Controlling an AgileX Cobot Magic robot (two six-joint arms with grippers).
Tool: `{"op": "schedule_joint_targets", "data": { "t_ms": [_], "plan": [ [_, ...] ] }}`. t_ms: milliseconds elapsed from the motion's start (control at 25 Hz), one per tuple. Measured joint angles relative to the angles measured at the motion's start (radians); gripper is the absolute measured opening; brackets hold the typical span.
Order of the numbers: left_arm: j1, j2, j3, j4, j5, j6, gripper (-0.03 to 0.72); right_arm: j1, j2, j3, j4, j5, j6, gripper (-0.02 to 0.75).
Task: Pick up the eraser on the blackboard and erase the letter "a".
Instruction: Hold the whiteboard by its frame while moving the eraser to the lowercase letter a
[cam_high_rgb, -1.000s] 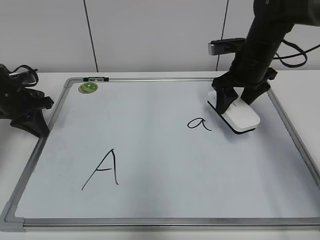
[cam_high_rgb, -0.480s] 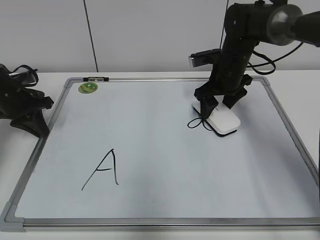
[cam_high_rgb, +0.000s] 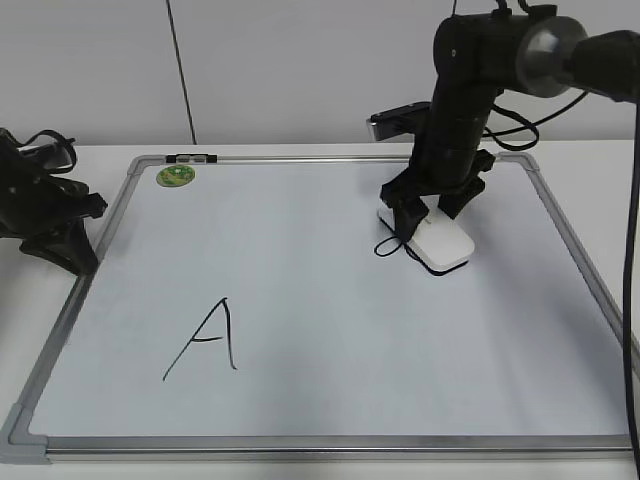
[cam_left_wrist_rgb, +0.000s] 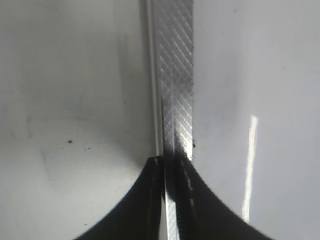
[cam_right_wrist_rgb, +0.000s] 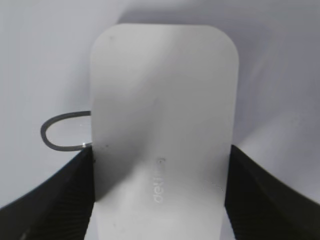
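My right gripper (cam_high_rgb: 428, 217) is shut on the white eraser (cam_high_rgb: 437, 242) and holds it flat on the blackboard (cam_high_rgb: 330, 330). The eraser covers most of the letter "a" (cam_high_rgb: 385, 246); only its left loop shows. In the right wrist view the eraser (cam_right_wrist_rgb: 162, 125) fills the space between my right gripper's fingers (cam_right_wrist_rgb: 159, 195), with the loop of the "a" (cam_right_wrist_rgb: 60, 132) to its left. My left gripper (cam_high_rgb: 70, 245) rests shut over the board's left frame; in the left wrist view the fingers (cam_left_wrist_rgb: 170, 172) sit on the silver frame strip (cam_left_wrist_rgb: 175, 75).
A large capital "A" (cam_high_rgb: 208, 340) is drawn at the lower left of the board. A green round magnet (cam_high_rgb: 176, 176) sits at the top left corner. The board lies on a white table (cam_high_rgb: 600, 160) before a white wall.
My right gripper has carried the eraser leftward and down onto the "a", covering most of the letter. The left arm has not moved.
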Motion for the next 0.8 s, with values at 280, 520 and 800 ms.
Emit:
{"op": "schedule_joint_targets", "data": {
  "t_ms": [280,520,800],
  "plan": [
    [0.000,0.000,0.000,-0.003,0.000,0.000,0.034,0.142,0.000,0.000,-0.003,-0.004,0.000,0.540],
    [0.000,0.000,0.000,-0.004,0.000,0.000,0.035,0.215,0.002,0.000,0.004,-0.004,-0.006,0.540],
    [0.000,0.000,0.000,-0.006,0.000,0.000,0.035,0.200,0.002,0.000,-0.015,-0.004,0.007,0.540]
  ]
}}
